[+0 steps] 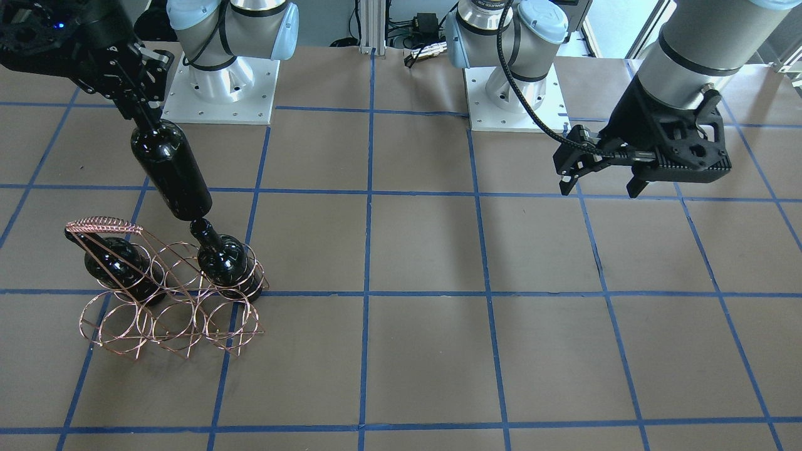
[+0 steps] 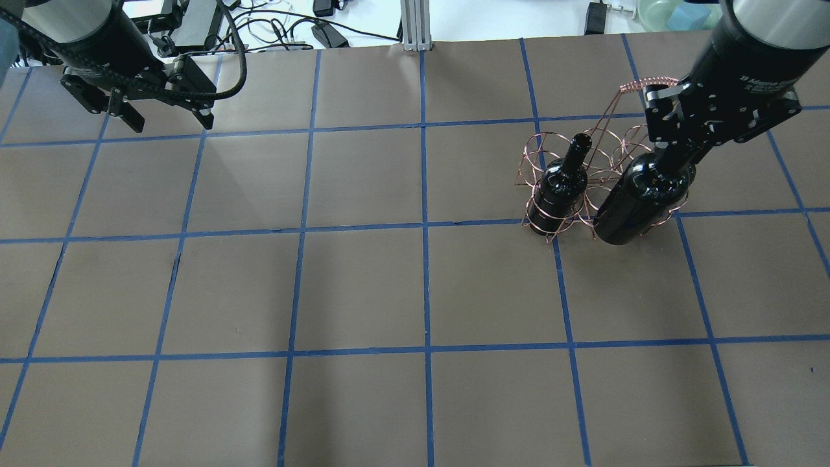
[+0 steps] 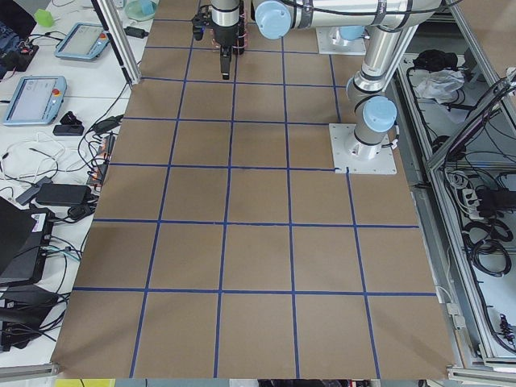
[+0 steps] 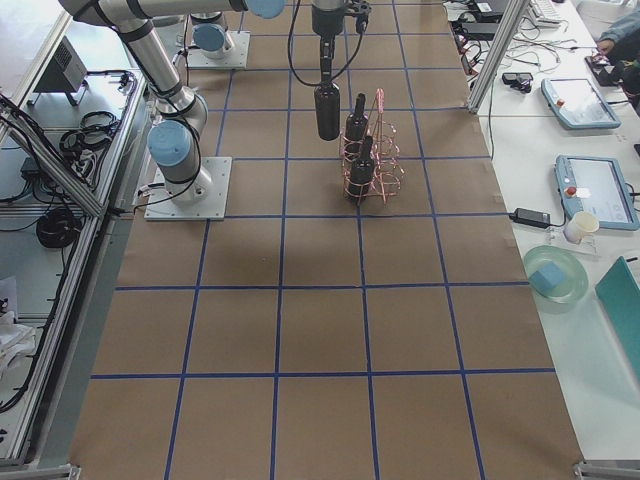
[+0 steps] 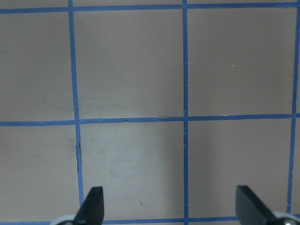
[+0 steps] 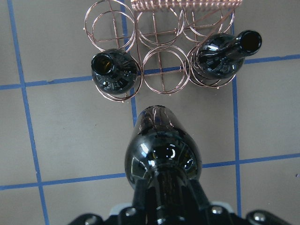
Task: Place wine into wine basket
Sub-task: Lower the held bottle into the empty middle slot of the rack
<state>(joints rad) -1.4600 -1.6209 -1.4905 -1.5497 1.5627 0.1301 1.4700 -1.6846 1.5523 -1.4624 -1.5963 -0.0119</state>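
The wine (image 1: 170, 166) is hanging in the air over the brown table (image 1: 438, 263) with its blue tape grid, and we are beginning with that table as the biggest thing in view. On the robot's right side of it the copper wine basket (image 1: 169, 313) is standing with its coiled handle on top.

In the right wrist view we are seeing two dark bottles sitting in its rings. A second bottle (image 6: 115, 72) and a third bottle (image 6: 220, 58) are each filling an end ring of the row nearest the robot. Bare table is showing through the middle ring between them.

We are finding the wine just on the robot's side of the basket, neck up and slightly tilted. Its base is pointing down toward that near row. From the front its base is appearing right by the mouth of one racked bottle, and we are not able to tell whether they touch.

The right gripper (image 1: 145, 119) is pinching the slim neck between its fingers. The whole body of the bottle is hanging below the jaws, and only the neck is lying inside them.

The left gripper (image 1: 601, 189) is hovering well apart over bare table on the other side. Its fingers are spreading wide with nothing between them.
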